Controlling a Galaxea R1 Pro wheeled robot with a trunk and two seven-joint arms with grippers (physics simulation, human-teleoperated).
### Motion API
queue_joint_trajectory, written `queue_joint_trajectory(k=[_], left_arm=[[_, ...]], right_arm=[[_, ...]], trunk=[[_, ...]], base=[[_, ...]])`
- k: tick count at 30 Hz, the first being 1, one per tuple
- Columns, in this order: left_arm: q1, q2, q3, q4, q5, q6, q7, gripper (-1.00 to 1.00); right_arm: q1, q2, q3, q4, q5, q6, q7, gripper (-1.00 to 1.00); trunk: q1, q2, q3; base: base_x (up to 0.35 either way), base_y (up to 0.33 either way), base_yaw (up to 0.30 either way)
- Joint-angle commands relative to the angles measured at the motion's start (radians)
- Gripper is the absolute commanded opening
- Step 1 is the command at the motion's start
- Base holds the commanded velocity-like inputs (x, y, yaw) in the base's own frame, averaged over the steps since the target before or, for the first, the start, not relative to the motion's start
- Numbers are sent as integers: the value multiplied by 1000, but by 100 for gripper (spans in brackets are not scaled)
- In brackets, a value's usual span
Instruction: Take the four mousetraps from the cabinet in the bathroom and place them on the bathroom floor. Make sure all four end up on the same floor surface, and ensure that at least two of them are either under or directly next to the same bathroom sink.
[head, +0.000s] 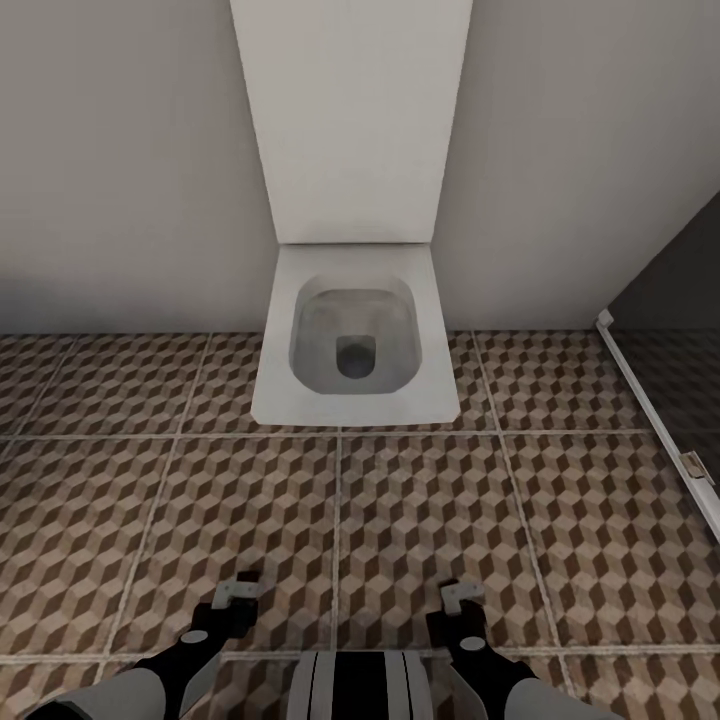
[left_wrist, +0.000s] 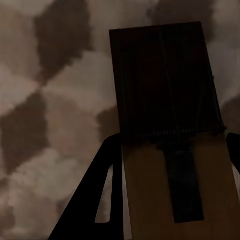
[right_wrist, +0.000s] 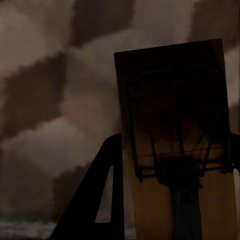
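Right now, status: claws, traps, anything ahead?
Left claw shut on a mousetrap. Right claw shut on a second mousetrap. Toilet dead ahead on the bathroom floor.

Cube-patterned bathroom floor (head: 420, 520)
A white toilet (head: 355, 340) is seen standing on the tiles; a dark glass shower screen (head: 680, 390) apparently adjoins them.

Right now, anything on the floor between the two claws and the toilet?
No. In the head view only bare patterned bathroom floor lies between the left claw, the right claw and the toilet.
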Motion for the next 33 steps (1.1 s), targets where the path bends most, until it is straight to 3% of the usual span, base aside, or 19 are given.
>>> queue_joint_trajectory(k=[1,11,17,24,33], left_arm=[[0,0,-7,1,7,-2,7,-100],[0,-3,-6,1,5,-10,7,-100],[0,-5,-7,4,-2,-77,0,-100],[0,-8,-5,6,-39,-89,5,-100],[0,-8,-4,4,-48,-103,8,-100]], right_arm=[[0,0,1,1,5,-7,-5,-100],[0,-1,-2,1,2,-92,-8,-100],[0,-1,-2,1,3,-98,-9,-100],[0,-1,-2,1,3,-98,-9,-100],[0,-3,-2,1,4,-98,-9,-100]], trunk=[[0,0,-1],[0,0,-1],[0,0,-1],[0,0,-1],[0,0,-1]], base=[[0,0,0],[0,0,0],[0,0,0],[0,0,0],[0,0,0]])
